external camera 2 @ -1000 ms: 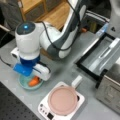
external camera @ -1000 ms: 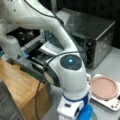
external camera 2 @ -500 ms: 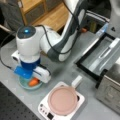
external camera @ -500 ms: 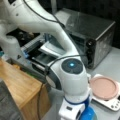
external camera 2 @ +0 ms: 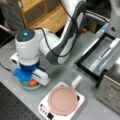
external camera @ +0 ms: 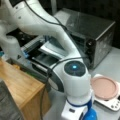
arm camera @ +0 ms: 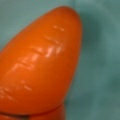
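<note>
An orange carrot fills the wrist view, lying on a teal surface. In a front view the carrot rests in a small teal dish at the table's left. The gripper stands straight down over the dish, right at the carrot. Its fingers show under the white and blue hand. In a front view only the wrist and a blue part of the hand show at the bottom.
A pink plate sits on a white scale-like base, also seen as the pink plate. A metal oven with its door down stands behind. A wooden cabinet is at the left.
The wrist has eased slightly lower over the teal dish. The carrot and the pink plate have not moved.
</note>
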Available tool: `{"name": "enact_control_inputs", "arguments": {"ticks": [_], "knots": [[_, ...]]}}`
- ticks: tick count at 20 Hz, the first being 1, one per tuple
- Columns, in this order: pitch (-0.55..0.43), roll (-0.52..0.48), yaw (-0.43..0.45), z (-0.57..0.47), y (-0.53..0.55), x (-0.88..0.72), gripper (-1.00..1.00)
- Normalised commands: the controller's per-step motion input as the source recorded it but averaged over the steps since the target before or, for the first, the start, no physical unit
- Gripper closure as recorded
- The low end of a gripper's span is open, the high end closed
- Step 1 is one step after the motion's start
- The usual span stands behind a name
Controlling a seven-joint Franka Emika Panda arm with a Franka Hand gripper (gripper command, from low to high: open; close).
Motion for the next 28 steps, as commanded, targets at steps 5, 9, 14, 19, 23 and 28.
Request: {"name": "enact_control_inputs", "arguments": {"ticks": [5, 9, 14, 19, 23, 28], "knots": [[0.093, 0.248, 0.028, -0.42, -0.11, 0.44, 1.00], [0.134, 0.246, 0.009, -0.63, -0.09, 0.50, 1.00], [0.118, 0.189, 0.036, -0.73, -0.09, 0.57, 1.00], [0.185, 0.169, 0.052, -0.60, -0.15, 0.72, 1.00], [0.223, 0.150, 0.049, -0.57, -0.19, 0.82, 1.00], [0.249, 0.125, 0.030, -0.48, -0.21, 0.81, 1.00]]}}
